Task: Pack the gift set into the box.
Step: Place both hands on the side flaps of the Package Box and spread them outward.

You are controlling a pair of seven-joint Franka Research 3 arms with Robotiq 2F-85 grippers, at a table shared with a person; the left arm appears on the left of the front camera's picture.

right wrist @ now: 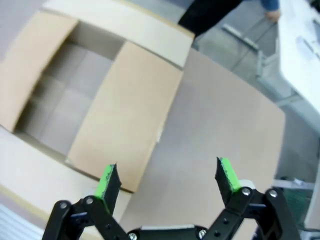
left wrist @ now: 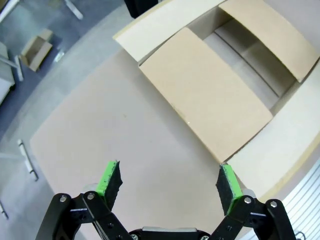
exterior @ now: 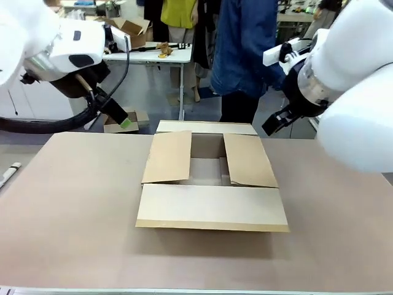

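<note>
The box (exterior: pixel 212 206) is a brown cardboard carton in the middle of the table, its front and back flaps folded outward, its side flaps folded partly over the opening, and its inside bare. The gift set is out of view. My left gripper (exterior: pixel 126 122) hangs above the table's far left edge. In the left wrist view it (left wrist: pixel 168 181) is open and holds nothing, with the box (left wrist: pixel 205 95) ahead of it. My right gripper (exterior: pixel 274 123) hovers beyond the box's far right corner. In its own wrist view it (right wrist: pixel 166 179) is open over bare table beside the box's side flap (right wrist: pixel 130 115).
A person in a blue jacket (exterior: pixel 245 43) stands at the far side, behind the box. A white object (exterior: pixel 9 173) lies at the table's left edge. A small carton (exterior: pixel 118 121) sits on the floor beyond the table. Bare tabletop (exterior: pixel 73 209) surrounds the box.
</note>
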